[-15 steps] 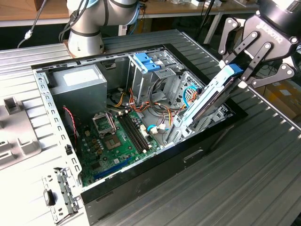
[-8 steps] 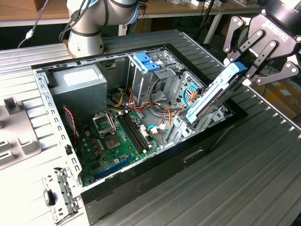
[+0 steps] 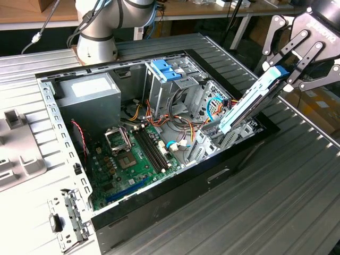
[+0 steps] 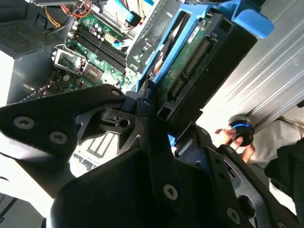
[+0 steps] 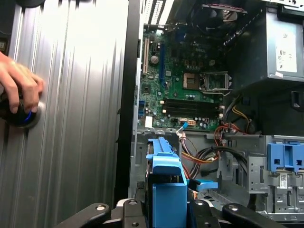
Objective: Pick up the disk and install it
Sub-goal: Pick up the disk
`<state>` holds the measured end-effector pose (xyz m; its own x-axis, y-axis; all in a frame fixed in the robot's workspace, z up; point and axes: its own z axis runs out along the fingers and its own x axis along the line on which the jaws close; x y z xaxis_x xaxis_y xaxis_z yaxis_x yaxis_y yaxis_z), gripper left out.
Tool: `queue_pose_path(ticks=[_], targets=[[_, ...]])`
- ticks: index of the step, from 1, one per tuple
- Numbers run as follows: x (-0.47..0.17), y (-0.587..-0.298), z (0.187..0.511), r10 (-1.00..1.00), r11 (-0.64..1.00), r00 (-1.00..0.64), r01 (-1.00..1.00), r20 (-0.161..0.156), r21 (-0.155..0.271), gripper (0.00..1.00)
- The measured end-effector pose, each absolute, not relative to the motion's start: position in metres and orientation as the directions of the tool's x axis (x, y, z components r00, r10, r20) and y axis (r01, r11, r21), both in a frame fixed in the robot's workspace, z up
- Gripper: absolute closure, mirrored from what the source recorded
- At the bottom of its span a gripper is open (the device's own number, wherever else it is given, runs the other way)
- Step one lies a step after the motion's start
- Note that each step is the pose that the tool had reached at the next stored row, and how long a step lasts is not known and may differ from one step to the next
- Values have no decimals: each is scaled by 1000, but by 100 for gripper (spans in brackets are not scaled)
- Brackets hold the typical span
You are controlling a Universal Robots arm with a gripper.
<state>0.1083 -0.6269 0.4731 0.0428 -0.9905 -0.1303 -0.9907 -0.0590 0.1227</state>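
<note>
Ribbed metal table [image 3: 289, 204] carries open case [image 3: 175, 197]; claw [image 3: 285, 74] clamped on upper, tabbed end of disk [image 3: 247, 109]; disk tilted steeply, lower end inside case.

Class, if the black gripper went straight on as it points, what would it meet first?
The gripper, holding the tilted blue-framed grey disk, would probably meet the grey metal drive bay first; depth unclear.

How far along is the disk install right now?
Pickup looks done: the tool is shut on the disk at its blue tab end. In hand: it hangs tilted, lower end dipping into the open case. Left: it isn't seated flat in a bay yet.
</note>
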Motion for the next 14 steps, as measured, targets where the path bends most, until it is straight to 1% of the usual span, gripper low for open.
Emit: queue_pose_path(ticks=[10, 12, 14], targets=[[116, -627, 478, -990, -59, 43, -991, -134, 124, 64], [116, -627, 477, -990, -60, 46, -993, -133, 103, 64], [116, -627, 477, -990, -59, 49, -996, -131, 73, 64]])
